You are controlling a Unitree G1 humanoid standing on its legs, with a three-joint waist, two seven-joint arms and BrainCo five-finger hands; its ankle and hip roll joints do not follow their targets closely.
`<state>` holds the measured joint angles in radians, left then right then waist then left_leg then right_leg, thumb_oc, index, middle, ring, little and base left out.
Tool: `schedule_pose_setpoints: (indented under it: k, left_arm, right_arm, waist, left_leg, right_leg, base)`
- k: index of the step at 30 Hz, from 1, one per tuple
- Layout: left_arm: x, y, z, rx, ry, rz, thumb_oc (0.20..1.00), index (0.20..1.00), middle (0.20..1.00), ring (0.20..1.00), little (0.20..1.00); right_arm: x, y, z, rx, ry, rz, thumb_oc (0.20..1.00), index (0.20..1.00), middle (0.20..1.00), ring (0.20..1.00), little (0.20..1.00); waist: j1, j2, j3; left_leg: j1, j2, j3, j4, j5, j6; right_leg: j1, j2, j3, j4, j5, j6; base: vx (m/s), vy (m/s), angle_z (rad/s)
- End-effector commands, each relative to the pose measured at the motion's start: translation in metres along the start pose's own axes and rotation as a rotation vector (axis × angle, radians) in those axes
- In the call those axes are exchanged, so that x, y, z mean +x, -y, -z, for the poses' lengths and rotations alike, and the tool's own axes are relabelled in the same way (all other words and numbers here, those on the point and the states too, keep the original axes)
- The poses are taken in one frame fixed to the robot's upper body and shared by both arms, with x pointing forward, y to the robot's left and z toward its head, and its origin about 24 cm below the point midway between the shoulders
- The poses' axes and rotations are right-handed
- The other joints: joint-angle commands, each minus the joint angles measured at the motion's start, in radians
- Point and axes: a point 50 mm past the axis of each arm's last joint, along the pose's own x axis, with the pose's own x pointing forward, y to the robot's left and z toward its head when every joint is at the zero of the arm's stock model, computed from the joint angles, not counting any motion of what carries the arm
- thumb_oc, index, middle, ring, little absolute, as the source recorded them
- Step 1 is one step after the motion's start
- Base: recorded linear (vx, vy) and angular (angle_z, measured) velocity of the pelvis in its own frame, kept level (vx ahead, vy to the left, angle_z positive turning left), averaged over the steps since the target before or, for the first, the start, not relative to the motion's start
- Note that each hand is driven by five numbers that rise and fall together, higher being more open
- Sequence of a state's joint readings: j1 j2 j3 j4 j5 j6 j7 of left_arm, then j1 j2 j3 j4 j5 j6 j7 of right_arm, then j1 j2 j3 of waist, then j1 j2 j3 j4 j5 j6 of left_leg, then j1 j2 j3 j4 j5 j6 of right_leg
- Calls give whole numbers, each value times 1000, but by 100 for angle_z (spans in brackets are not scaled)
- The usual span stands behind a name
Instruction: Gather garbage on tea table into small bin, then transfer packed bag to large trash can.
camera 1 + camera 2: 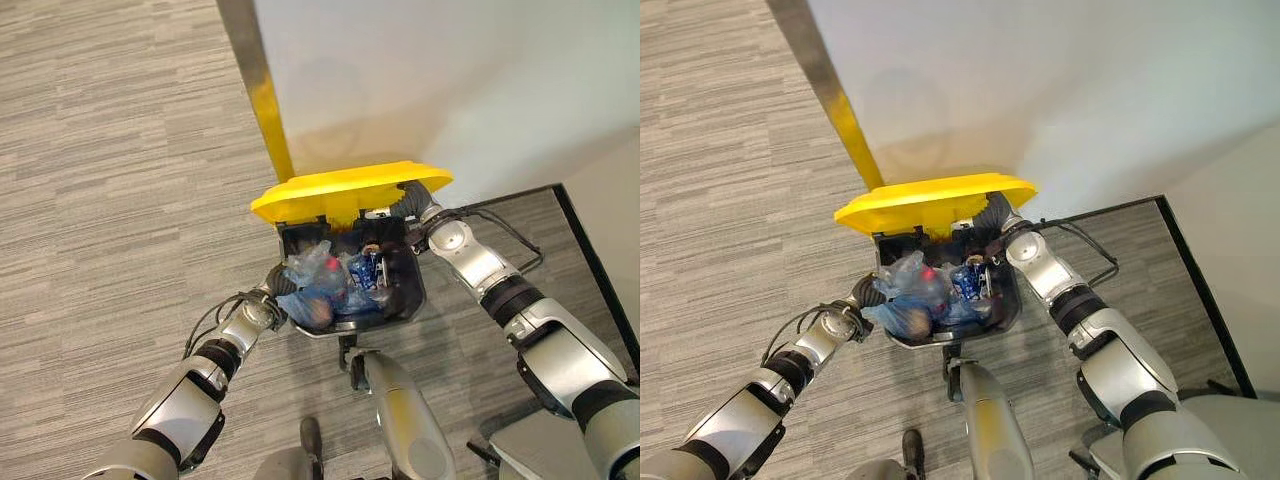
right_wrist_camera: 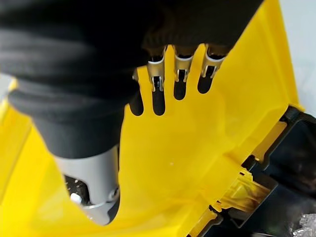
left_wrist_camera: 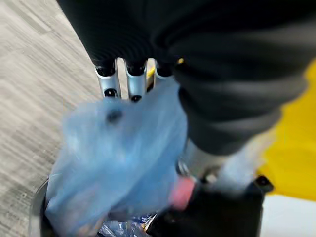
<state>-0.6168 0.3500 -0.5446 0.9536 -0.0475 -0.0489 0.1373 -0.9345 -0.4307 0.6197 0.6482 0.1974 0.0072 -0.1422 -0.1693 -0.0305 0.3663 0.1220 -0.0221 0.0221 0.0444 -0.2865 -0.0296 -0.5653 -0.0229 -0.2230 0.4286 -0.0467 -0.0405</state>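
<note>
Under the right hand (image 2: 163, 74) sits the yellow lid (image 1: 345, 187) of the large trash can (image 1: 410, 285), tipped up and back toward the white wall (image 1: 450, 80). Straight fingers (image 2: 180, 81) lie flat against the lid's yellow inner face, the thumb (image 2: 91, 187) hanging apart from them and off the plastic, so it's an open-handed prop with nothing curled round anything. From the head views that hand (image 1: 410, 200) is tucked just beneath the lid's rim, right above the black mouth of the can.

Over on the other side, the left hand (image 1: 275, 290) is at the left rim of the can, pressed up against the packed blue bag (image 1: 315, 290). Its own wrist view has the blue bag (image 3: 118, 153) bunched directly below the fingers (image 3: 121, 81), the plastic rising to meet the fingertips and swallowing them; whether they pinch the film or merely rest on it, I cannot tell. The bag sits inside the can's opening, just past the left hand, with a red spot (image 1: 928, 272) showing through the plastic and a blue printed wrapper (image 1: 968, 282) beside it, toward the right hand.

Beyond both hands, striped grey carpet (image 1: 110, 180) spreads out around the can, and a yellow-and-grey strip (image 1: 262, 90) runs up the wall edge behind the lid.
</note>
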Motion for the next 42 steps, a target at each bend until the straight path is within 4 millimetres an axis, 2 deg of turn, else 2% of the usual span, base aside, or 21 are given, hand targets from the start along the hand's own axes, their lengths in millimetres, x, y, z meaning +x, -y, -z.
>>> schedule_pose_setpoints:
  k: [1,4,5,10,11,13,14,17,20,21,23,25,27,28,30,31,32,34,36,37,42]
  left_arm:
    - [-6,6,-2,-8,58,2,1000,1000,1000,1000,1000]
    - [-11,8,3,-59,62,-4,1000,1000,1000,1000,1000]
    - [-21,7,5,-149,99,-17,1000,1000,1000,1000,1000]
    - [-39,6,31,-236,55,-37,1000,1000,1000,1000,1000]
    - [-48,5,46,-292,21,-58,1000,1000,1000,1000,1000]
    - [-53,4,54,-309,-1,-67,1000,1000,1000,1000,1000]
    - [-66,-1,74,-346,-52,-99,1000,1000,1000,1000,1000]
    - [-89,-11,106,-378,-141,-155,1000,1000,1000,1000,1000]
    - [-113,-17,137,-414,-246,-216,1000,1000,1000,1000,1000]
    - [-114,-17,137,-414,-247,-215,1000,1000,1000,1000,1000]
    - [-139,-18,164,-447,-352,-268,1000,1000,1000,1000,1000]
    - [-144,-17,169,-456,-373,-279,1000,1000,1000,1000,1000]
    - [-151,-12,176,-454,-411,-265,1000,1000,1000,1000,1000]
    - [-154,-11,178,-445,-424,-255,1000,1000,1000,1000,1000]
    - [-154,-11,179,-436,-429,-249,1000,1000,1000,1000,1000]
    - [-157,-10,182,-429,-446,-251,1000,1000,1000,1000,1000]
    - [-156,-8,179,-430,-427,-240,1000,1000,1000,1000,1000]
    - [-156,-8,178,-438,-425,-236,1000,1000,1000,1000,1000]
    - [-158,-5,182,-457,-446,-246,1000,1000,1000,1000,1000]
    - [-161,2,185,-461,-464,-222,1000,1000,1000,1000,1000]
    - [-161,4,187,-459,-478,-201,1000,1000,1000,1000,1000]
  right_arm:
    - [3,1,-23,74,113,35,1000,1000,1000,1000,1000]
    - [-1,-2,-15,80,98,29,1000,1000,1000,1000,1000]
    - [-9,-3,-5,90,85,26,1000,1000,1000,1000,1000]
    - [-27,-5,19,84,39,21,1000,1000,1000,1000,1000]
    - [-39,-8,35,98,-1,18,1000,1000,1000,1000,1000]
    - [-44,-9,41,105,-20,17,1000,1000,1000,1000,1000]
    - [-56,-10,55,127,-57,26,1000,1000,1000,1000,1000]
    - [-78,-11,78,153,-122,43,1000,1000,1000,1000,1000]
    - [-100,-12,98,176,-191,59,1000,1000,1000,1000,1000]
    - [-100,-12,98,176,-192,58,1000,1000,1000,1000,1000]
    - [-120,-15,116,183,-260,53,1000,1000,1000,1000,1000]
    - [-126,-17,120,185,-280,50,1000,1000,1000,1000,1000]
    - [-144,-27,134,206,-340,34,1000,1000,1000,1000,1000]
    - [-159,-31,146,199,-388,33,1000,1000,1000,1000,1000]
    - [-173,-33,157,201,-447,39,1000,1000,1000,1000,1000]
    - [-182,-34,165,196,-487,44,1000,1000,1000,1000,1000]
    - [-190,-36,170,210,-520,51,1000,1000,1000,1000,1000]
    - [-197,-40,175,216,-554,43,1000,1000,1000,1000,1000]
    - [-203,-42,184,204,-603,44,1000,1000,1000,1000,1000]
    - [-220,-42,195,198,-677,51,1000,1000,1000,1000,1000]
    - [-235,-39,206,188,-743,63,1000,1000,1000,1000,1000]
  waist:
    - [22,1,-55]
    - [23,5,-62]
    - [31,6,-75]
    - [46,-1,-92]
    - [58,-8,-100]
    - [64,-11,-102]
    - [77,-22,-106]
    - [100,-42,-104]
    - [121,-62,-104]
    - [121,-62,-104]
    - [127,-66,-107]
    - [126,-63,-101]
    - [137,-51,-89]
    - [147,-35,-95]
    - [157,-24,-111]
    - [163,-28,-118]
    - [169,-49,-130]
    - [171,-59,-144]
    - [171,-60,-158]
    - [159,-63,-195]
    - [149,-57,-225]
  left_leg:
    - [89,-10,-40,5,-96,21]
    - [97,-12,-42,2,-97,22]
    - [107,-15,-47,4,-100,24]
    - [131,-17,-57,12,-109,27]
    - [139,-22,-62,26,-118,29]
    - [143,-25,-64,33,-122,31]
    - [147,-36,-67,54,-128,34]
    - [142,-63,-68,96,-133,41]
    - [122,-92,-59,129,-124,48]
    - [122,-92,-59,129,-124,48]
    - [127,-99,-35,109,-95,54]
    - [121,-96,-26,107,-78,57]
    - [61,-92,-11,111,-27,72]
    - [11,-79,-8,104,14,82]
    - [-24,-60,-6,93,40,81]
    - [-39,-54,3,96,45,75]
    - [-57,-64,-4,107,42,66]
    - [-77,-64,-7,108,55,63]
    - [-89,-40,16,106,63,54]
    - [-80,-31,34,62,86,43]
    - [-76,-17,31,19,114,28]
  right_leg:
    - [-99,-90,33,-271,273,217]
    - [-92,-89,35,-276,276,218]
    - [-69,-93,33,-291,279,223]
    - [-23,-106,34,-320,288,228]
    - [3,-115,39,-333,293,231]
    - [17,-120,40,-340,295,232]
    - [45,-131,39,-357,306,238]
    - [105,-148,25,-411,323,250]
    - [152,-156,1,-459,321,259]
    - [154,-156,1,-460,322,259]
    - [162,-165,-39,-444,321,270]
    - [155,-168,-42,-418,319,276]
    - [181,-161,-13,-240,218,247]
    - [191,-133,55,-62,141,222]
    - [226,-116,99,29,55,202]
    - [266,-114,112,21,38,198]
    - [341,-103,125,-73,19,187]
    - [361,-83,135,-125,3,187]
    - [351,-53,152,-155,17,186]
    - [426,-32,156,-300,36,182]
    - [480,-23,160,-406,49,172]
  base:
    - [0,0,0]
    - [0,0,0]
    - [-23,3,3]
    - [-33,3,5]
    - [-38,7,8]
    - [-59,19,18]
    - [-99,34,18]
    - [-106,41,16]
    - [-124,54,2]
    - [-108,55,-4]
    - [-125,79,-2]
    - [-153,64,-11]
    - [-375,97,-37]
    - [-362,54,-39]
    - [-202,-31,-14]
    - [-32,-153,3]
    - [1,-132,0]
    - [-11,-113,-6]
    - [-11,-170,-27]
    - [46,-197,-41]
    - [8,-85,-20]
